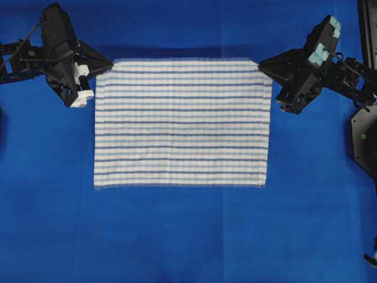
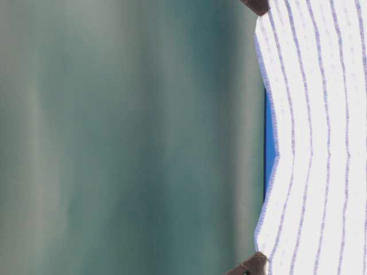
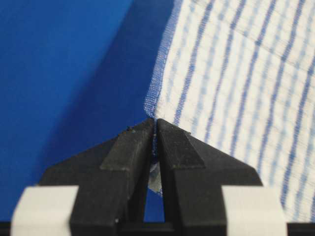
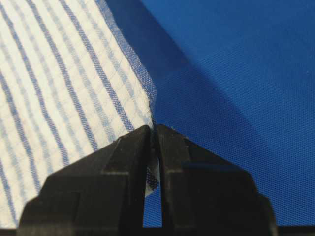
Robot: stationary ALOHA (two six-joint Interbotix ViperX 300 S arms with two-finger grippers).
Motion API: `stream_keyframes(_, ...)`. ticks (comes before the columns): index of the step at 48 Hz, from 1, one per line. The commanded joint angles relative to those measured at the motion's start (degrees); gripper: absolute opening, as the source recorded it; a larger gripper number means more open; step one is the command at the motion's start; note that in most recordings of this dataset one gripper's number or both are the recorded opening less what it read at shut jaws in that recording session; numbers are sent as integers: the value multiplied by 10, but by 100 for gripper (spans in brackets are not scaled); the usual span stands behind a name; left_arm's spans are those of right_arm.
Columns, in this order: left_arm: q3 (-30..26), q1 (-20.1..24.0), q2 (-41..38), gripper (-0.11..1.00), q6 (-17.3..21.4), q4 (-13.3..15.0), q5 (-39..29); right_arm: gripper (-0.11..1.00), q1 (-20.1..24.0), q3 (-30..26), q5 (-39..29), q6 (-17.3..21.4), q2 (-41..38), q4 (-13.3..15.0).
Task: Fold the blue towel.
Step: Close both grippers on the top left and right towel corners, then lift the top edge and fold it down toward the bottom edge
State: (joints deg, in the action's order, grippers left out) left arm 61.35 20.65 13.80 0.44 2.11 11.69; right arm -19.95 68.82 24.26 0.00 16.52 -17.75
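The blue-striped white towel (image 1: 181,122) lies spread out at the middle of the blue counter (image 1: 177,236), its stripes running from 9 to 3 o'clock in the overhead view. The left gripper (image 1: 109,62) pinches the towel's corner at 10 o'clock, jaws closed tight on the hem, as the left wrist view shows (image 3: 155,129). The right gripper (image 1: 261,63) is likewise clamped on the corner at 2 o'clock (image 4: 153,132), and both held corners are raised above the counter.
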Motion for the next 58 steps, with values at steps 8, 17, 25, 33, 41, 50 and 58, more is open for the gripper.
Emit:
stream_keyframes(8, -7, -23, 9, 2, -7, -2, 1, -1, 23, -6, 1, 4, 8, -1)
stream_keyframes(17, -2, -80, 25, 2, -19, 0, -3, -1, 87, -7, -24, 11, 25, -23)
stream_keyframes(25, 11, -138, 44, 2, -47, 1, -4, -1, 155, 2, -26, 11, 58, -64)
stream_keyframes(33, 24, -200, 52, 2, -94, 2, 3, -1, 212, 11, -26, 11, 76, -102)
stream_keyframes(41, 21, -258, 46, 2, -117, 2, 4, -1, 258, 12, -25, 11, 73, -126)
stream_keyframes(50, 14, -301, 31, 2, -128, 2, 28, -1, 302, 11, -24, 11, 61, -155)
stream_keyframes(58, 11, -316, 11, 2, -141, 2, 31, -1, 339, 4, -14, 11, 36, -183)
